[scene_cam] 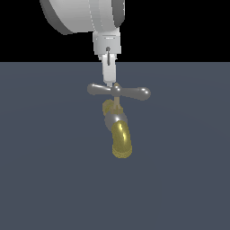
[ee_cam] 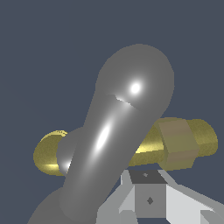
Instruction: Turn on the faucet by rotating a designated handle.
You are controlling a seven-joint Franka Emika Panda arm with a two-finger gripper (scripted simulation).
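broad white-grey franka arm link [scene_cam: 83, 15] filling the upper part of the exterior view against black, narrowing down into a white wrist block and the gripper [scene_cam: 108, 82] pointing straight down. flat dark blue-grey floor [scene_cam: 40, 179] spreading across the lower part of both views. faucet [scene_cam: 119, 128] standing near the middle of that floor, just beneath the arm: curved shiny brass-gold spout [scene_cam: 121, 140] bending toward the camera, silver-grey collar [scene_cam: 112, 119] above it, thin brass stem rising to the top. in the wrist view, same faucet seen close, brass body [ee_cam: 183, 142] lying crosswise behind a silver bar. handle [scene_cam: 119, 91], a slim silver-grey horizontal crossbar with bulbous rounded ends, sitting on top of the stem, level, one end toward the exterior view's left and the other toward its right; huge and tilted in the wrist view [ee_cam: 118, 140], bright highlights along it. gripper tip down at the handle, just on the exterior view's left of the small brass hub [scene_cam: 117, 86], apparently touching the bar. only one pale finger visible there; spread or pressed together, cannot tell. white finger bases [ee_cam: 148, 199] showing at the wrist view's edge, beside the bar.
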